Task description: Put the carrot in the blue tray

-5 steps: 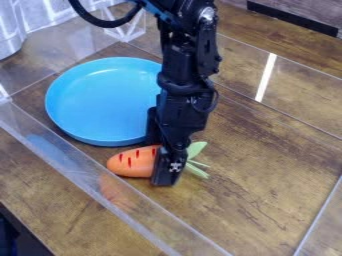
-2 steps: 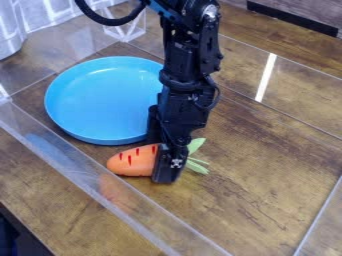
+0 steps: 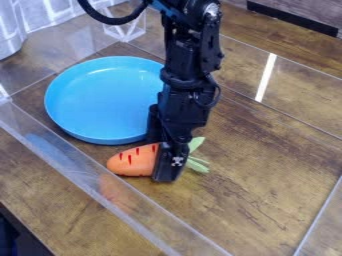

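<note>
The carrot (image 3: 135,161) lies on the desk (image 3: 263,180) just beside the near edge of the blue tray (image 3: 104,98), outside its rim. In the camera view, little has changed over the last second: the carrot keeps its place by the tray, and the tool (image 3: 170,166) remains down over the carrot's middle, its jaws closed on the carrot. The leafy end is starting to rise, so the task seems to be at the lifting step, with lifting the carrot further probably next, then a short carry to the tray. A loose pinch might let it roll. The carrot looks stubby and orange, with short red marks across it; its pale green leaves (image 3: 197,159) stick out past the tool, on the end away from the tray.
</note>
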`<action>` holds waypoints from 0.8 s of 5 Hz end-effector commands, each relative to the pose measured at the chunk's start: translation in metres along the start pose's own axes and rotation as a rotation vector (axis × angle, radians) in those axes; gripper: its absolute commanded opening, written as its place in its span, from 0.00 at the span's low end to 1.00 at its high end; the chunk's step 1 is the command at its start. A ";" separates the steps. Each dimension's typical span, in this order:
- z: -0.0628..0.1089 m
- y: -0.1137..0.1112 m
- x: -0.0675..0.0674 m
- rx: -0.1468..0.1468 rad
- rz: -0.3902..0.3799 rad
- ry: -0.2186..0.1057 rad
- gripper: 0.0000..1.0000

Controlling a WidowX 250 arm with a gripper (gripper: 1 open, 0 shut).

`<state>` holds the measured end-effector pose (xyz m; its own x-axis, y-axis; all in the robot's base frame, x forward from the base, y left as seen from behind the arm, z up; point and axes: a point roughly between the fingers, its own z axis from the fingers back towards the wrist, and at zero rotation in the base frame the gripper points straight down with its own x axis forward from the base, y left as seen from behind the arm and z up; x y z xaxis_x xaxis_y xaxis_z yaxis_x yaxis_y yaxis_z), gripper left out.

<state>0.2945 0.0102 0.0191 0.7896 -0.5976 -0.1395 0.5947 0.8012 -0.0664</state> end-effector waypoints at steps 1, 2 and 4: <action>-0.002 0.012 -0.010 -0.013 0.049 0.009 1.00; -0.002 0.014 -0.012 -0.020 0.058 0.016 1.00; -0.002 0.018 -0.014 -0.033 0.073 0.033 1.00</action>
<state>0.2959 0.0170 0.0191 0.7999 -0.5748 -0.1725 0.5688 0.8178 -0.0875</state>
